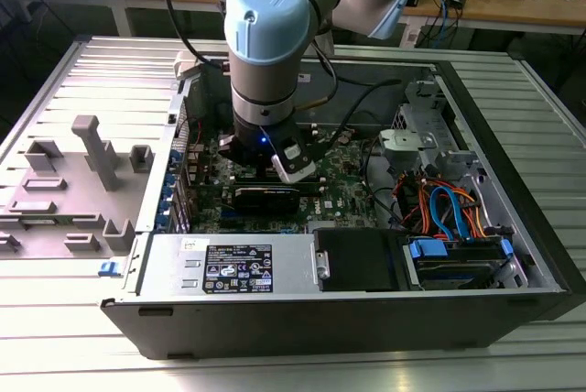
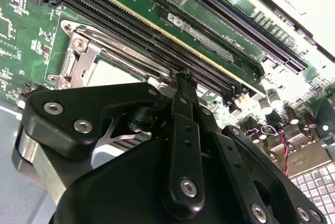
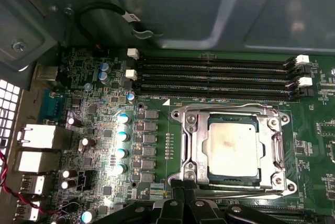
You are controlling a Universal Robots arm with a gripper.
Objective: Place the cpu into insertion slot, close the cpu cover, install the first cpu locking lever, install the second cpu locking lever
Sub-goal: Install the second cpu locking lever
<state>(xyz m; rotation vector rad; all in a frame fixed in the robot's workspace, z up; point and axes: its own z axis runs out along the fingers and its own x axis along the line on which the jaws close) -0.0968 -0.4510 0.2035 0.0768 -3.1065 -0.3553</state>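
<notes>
The cpu (image 3: 233, 145) lies flat in the socket on the green board, its silver-grey top showing through the open middle of the cpu cover (image 3: 189, 145). The cover, a metal frame, is down around the chip. Thin metal lever rods run along the socket's sides; whether they are latched I cannot tell. My gripper (image 3: 182, 186) is at the socket's edge, fingertips pressed together with nothing between them. In the second wrist view the gripper (image 2: 183, 77) points at the same socket rim, with the cpu (image 2: 112, 72) and cover (image 2: 78, 56) just beyond. In the exterior view the arm's wrist (image 1: 265, 136) hangs over the board.
Black memory slots (image 3: 214, 77) run beside the socket, and several capacitors (image 3: 123, 135) stand on its other side. A long black card (image 1: 265, 195) sits in front of the wrist. Drive bays with cables (image 1: 449, 209) fill the case's right. A grey fixture (image 1: 73, 181) lies outside on the left.
</notes>
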